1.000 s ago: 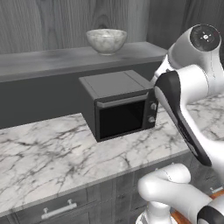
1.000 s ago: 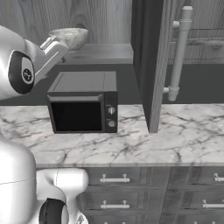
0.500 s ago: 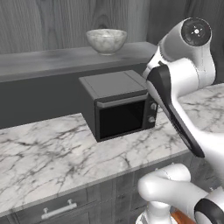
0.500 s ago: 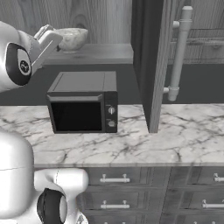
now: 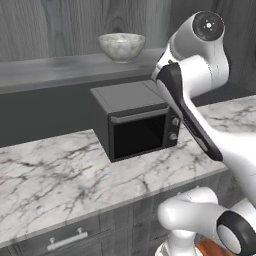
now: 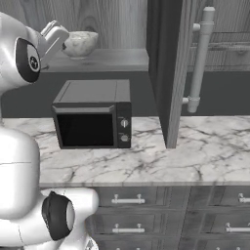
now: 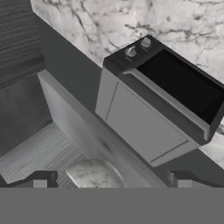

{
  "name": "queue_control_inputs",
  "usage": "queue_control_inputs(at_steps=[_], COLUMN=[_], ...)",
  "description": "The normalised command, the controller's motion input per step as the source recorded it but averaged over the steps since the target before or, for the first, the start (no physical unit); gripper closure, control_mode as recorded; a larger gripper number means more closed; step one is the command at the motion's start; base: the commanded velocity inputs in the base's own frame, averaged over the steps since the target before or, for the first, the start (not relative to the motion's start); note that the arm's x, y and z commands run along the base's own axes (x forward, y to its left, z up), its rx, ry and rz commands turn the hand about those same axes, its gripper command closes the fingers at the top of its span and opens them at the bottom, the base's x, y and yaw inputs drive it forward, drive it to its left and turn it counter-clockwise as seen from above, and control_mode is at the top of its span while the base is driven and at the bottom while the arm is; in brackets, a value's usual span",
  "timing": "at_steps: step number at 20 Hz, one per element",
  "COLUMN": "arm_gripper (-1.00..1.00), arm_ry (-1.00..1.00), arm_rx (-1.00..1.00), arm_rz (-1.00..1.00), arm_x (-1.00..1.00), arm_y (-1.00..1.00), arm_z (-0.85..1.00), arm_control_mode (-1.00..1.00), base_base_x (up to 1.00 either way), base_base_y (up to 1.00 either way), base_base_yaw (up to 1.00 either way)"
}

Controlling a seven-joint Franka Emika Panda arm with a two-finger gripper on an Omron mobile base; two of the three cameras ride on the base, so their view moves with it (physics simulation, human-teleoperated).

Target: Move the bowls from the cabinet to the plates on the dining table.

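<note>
Item one, upper left of the left base view: a grey wood-grain cabinet shelf [image 5: 55,67], open, running across the frame. On it, toward upper centre, stands a round white marble-look bowl with grey veins [image 5: 121,46], upright; its inside cannot be made out. The same bowl sits at upper left of the right base view [image 6: 80,43], just beside the robot's hand, and shows as a pale rounded rim at bottom centre of the hand view [image 7: 92,175].

Item two, centre of the left base view: a black box-shaped microwave oven [image 5: 135,125], door shut, dark glass front, two small knobs at its right edge. It stands below the shelf on a white marble countertop with grey veins [image 5: 50,185]. Nothing can be seen inside through the glass.

Item three, lower left of the left base view: grey wood-grain drawers with silver bar handles [image 5: 65,239], closed, under the counter.

Item four, right of centre in the right base view: a grey wood-grain panelled cabinet door [image 6: 171,68], swung open edge-on, with a long silver bar handle [image 6: 201,58].

Item five, bottom of the hand view: the two-finger gripper [image 7: 111,180], released, jaws spread wide with the bowl's rim between the two dark tips; it grips nothing.
</note>
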Motion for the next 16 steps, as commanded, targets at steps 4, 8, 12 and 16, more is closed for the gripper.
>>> queue_control_inputs(at_steps=[4,8,12,16], arm_gripper=[-1.0,-1.0,-1.0,-1.0], arm_ry=[-0.02,-0.02,-0.02,0.0], arm_rx=[-0.06,-0.06,-0.04,-0.01], arm_rz=[0.07,0.06,0.07,0.07], arm_x=[0.43,0.42,0.45,0.51], arm_y=[0.11,0.08,0.04,0.0], arm_z=[0.04,0.06,0.01,0.0], arm_control_mode=[-1.0,-1.0,-1.0,-1.0], base_base_x=[0.0,0.0,0.0,0.0], base_base_y=[0.0,0.0,0.0,0.0], base_base_yaw=[0.0,0.0,0.0,0.0])
